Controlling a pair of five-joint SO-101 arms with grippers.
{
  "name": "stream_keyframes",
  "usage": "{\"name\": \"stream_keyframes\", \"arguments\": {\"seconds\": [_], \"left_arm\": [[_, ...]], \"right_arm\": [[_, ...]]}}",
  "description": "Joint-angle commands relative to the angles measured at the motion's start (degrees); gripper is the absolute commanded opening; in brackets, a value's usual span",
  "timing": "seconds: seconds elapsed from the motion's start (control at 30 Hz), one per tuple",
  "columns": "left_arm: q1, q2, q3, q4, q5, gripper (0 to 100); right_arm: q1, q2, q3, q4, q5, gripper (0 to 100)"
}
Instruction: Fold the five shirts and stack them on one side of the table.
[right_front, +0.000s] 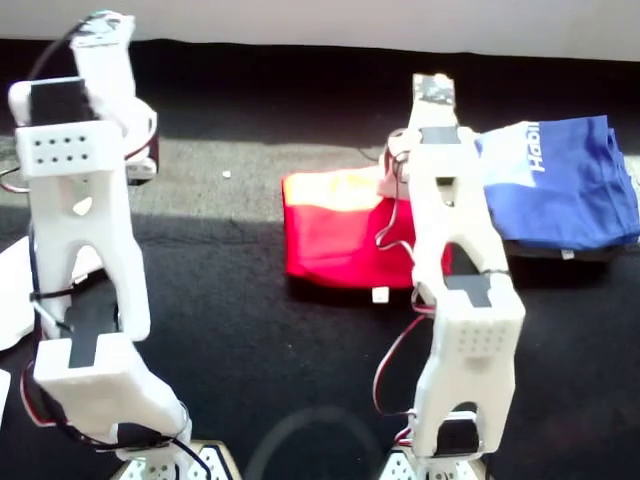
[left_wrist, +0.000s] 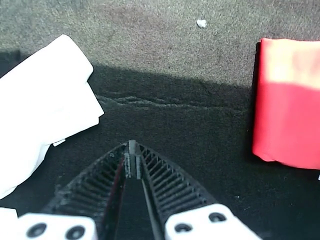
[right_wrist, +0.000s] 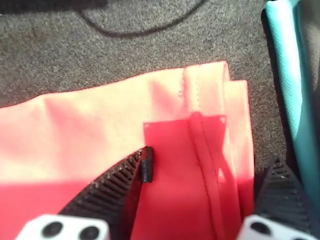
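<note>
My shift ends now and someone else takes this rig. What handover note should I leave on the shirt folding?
Left end effector: shut, empty, above the table beside the white shirt.
Right end effector: open, over the folded red shirt.
Blue shirt: folded, at the table's right side.
Done: red and blue folded.
Left: white looks loose; red not yet stacked on blue.

The high camera is looking down from behind the two arms' bases over the bench (right_front: 250, 330). The left wrist camera is peering past the left fingers (left_wrist: 165, 184) from well above the cloth. The right one is hanging closer, past the right fingers (right_wrist: 116, 184). All three are catching the red shirt (right_front: 330, 240).
</note>
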Motion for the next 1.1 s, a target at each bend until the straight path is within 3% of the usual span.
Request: {"name": "stream_keyframes", "arguments": {"seconds": [0.0,0.3,0.5,0.63,0.8,1.07], "left_arm": [[-1.71,-3.74,0.04,0.00,0.18,1],[-2.68,-4.44,0.04,0.00,0.26,1],[-2.68,-4.44,0.04,0.00,0.35,1],[-2.68,-4.44,0.04,0.00,0.35,1],[-2.68,-4.44,0.04,0.00,0.35,1],[-2.68,-3.91,0.04,0.00,0.35,1]], "right_arm": [[0.48,5.49,-7.52,0.22,-0.44,33.6],[-5.23,18.51,-19.38,3.91,-0.44,31.4],[-6.99,20.88,-23.60,8.13,-0.44,0.0],[-6.37,20.44,-25.98,11.74,-0.44,0.5],[-4.18,18.42,-39.96,21.85,0.44,0.6],[-1.10,15.16,-62.11,33.10,10.99,0.6]]}}
